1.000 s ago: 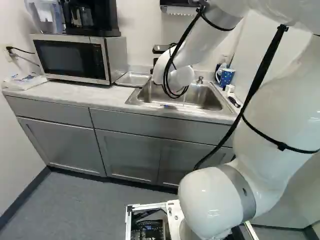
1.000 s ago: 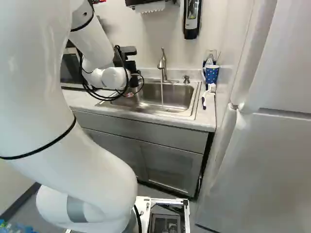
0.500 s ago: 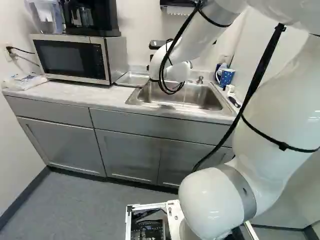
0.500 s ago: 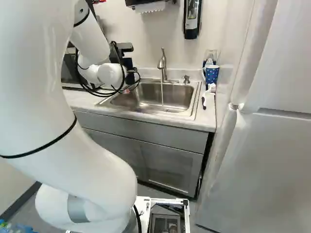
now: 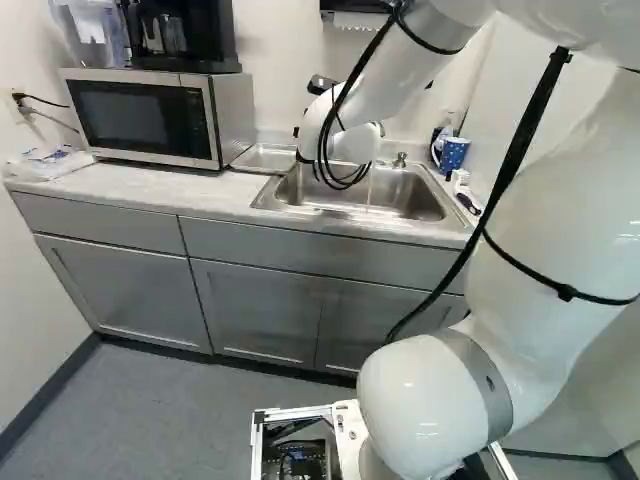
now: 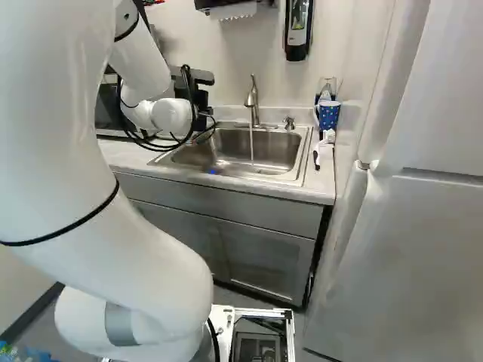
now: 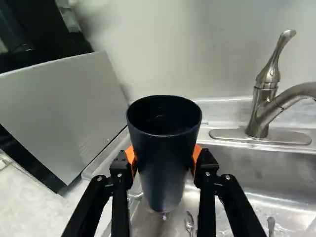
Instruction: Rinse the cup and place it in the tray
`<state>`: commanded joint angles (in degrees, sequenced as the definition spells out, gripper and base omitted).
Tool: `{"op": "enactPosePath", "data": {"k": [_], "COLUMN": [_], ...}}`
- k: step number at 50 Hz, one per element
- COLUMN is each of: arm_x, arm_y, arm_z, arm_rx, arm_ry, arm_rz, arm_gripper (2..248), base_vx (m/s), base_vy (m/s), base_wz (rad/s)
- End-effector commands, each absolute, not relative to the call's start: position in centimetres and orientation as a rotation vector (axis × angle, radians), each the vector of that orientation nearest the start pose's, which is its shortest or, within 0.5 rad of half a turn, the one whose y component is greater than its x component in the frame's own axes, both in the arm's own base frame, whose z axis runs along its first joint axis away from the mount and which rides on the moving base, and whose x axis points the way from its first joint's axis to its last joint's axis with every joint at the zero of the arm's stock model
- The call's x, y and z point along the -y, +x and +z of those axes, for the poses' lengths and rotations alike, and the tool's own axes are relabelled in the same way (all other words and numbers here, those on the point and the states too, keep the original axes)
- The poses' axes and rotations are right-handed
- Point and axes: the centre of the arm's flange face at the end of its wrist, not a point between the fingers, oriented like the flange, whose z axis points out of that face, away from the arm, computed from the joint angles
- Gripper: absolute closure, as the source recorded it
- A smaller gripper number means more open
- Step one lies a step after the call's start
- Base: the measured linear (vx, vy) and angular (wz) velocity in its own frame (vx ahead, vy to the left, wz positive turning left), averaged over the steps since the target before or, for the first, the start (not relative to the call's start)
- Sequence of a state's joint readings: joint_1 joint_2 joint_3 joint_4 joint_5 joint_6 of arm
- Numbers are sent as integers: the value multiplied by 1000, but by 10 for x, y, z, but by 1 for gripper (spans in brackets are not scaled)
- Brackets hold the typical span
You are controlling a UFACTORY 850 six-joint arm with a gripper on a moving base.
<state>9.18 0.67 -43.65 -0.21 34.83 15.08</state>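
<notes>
My gripper [image 6: 202, 96] is partly hidden behind the arm's white wrist, left of the faucet in the right base view. In the wrist view the gripper [image 7: 164, 160] has its orange pads against both sides of a dark blue cup [image 7: 164, 170]. The cup's mouth is up, and a drop hangs at its base. Below it lies the left part of the sink [image 7: 256, 170]. A metal tray [image 5: 262, 157] stands between microwave and sink; in the wrist view the tray [image 7: 90, 170] shows beside the cup.
Water runs from the faucet [image 6: 253, 98] into the basin. The microwave [image 5: 150, 115] borders the tray. A spoon [image 7: 189, 222] lies in the sink. A spotted blue mug [image 6: 328, 115] and a brush [image 6: 323, 149] stand at the sink's far right, near the fridge [image 6: 407, 249].
The wrist has moved left, away from the running water towards the tray side, and has turned, the held cup moving with it. The base has stayed put.
</notes>
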Motion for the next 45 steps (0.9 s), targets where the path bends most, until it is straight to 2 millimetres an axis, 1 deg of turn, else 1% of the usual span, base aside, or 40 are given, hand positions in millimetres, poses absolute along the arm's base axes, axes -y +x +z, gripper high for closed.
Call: {"op": "enactPosePath", "data": {"k": [45], "arm_x": [-78], "arm_y": [482], "arm_z": [537], "arm_rx": [-584], "arm_ry": [-1987], "arm_rz": [-1543], "arm_gripper": [126], "base_vx": [0], "base_vy": [0], "base_wz": [0]}}
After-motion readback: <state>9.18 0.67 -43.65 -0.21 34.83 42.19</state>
